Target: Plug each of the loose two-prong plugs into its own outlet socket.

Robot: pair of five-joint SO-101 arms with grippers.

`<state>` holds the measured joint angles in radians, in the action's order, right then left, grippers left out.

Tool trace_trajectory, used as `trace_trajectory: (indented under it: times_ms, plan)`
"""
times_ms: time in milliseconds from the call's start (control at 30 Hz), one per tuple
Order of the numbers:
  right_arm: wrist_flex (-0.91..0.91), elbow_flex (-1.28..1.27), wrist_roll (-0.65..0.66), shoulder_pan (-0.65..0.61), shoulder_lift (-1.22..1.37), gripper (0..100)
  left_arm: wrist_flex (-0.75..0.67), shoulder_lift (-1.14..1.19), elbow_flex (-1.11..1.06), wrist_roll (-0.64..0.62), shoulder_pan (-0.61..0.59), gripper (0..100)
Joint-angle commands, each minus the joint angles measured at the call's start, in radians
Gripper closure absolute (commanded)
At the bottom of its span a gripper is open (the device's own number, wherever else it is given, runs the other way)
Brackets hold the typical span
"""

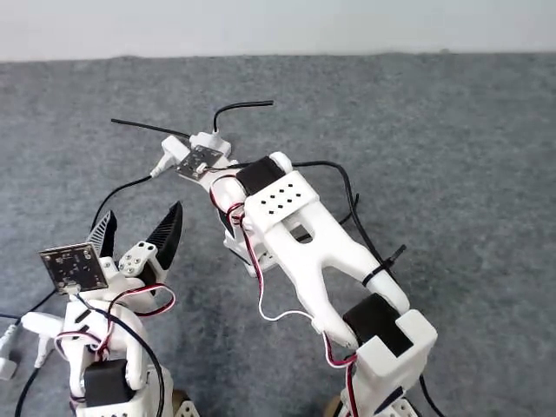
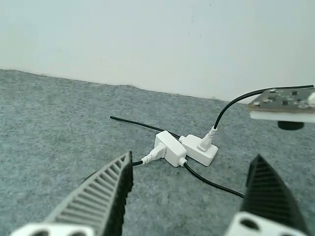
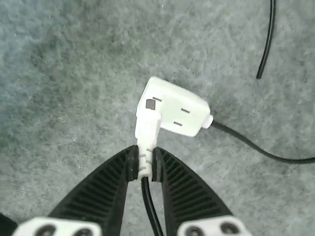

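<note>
Grey carpet is carrying everything here. Close to its near left corner my left pincer is hanging spread wide, gripping nothing. Farther in, left of the middle, my right pincer is pinching the white plug by its ribbed collar, nose held over the outlet block, a metal prong showing. I'm judging the plug light, hard and smooth, and its cord limp. So I'm favouring the stiff body for a hold, and I'm expecting the loose block to slide under a push. A second block is lying farther off, toward the back left.

White plug, white socket block (black cord); grey carpet.
</note>
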<state>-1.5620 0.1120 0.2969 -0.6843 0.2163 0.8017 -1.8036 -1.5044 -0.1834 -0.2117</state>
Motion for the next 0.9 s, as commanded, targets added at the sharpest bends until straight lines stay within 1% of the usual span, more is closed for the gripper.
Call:
trace_trajectory:
  times_ms: [0,233,633,867]
  plan:
    - [-0.036,0.057,-0.015,-0.008,-0.005,99.0,-0.034,-0.011,0.008,-0.006,0.006,64]
    - [-0.073,0.057,-0.017,-0.007,-0.005,99.0,-0.034,-0.011,0.008,-0.006,0.006,64]
    - [-0.024,0.068,-0.012,-0.002,-0.004,99.0,-0.034,-0.011,0.008,-0.006,0.006,64]
    - [-0.039,0.196,-0.011,0.03,0.142,99.0,-0.034,-0.011,0.008,-0.006,0.006,64]
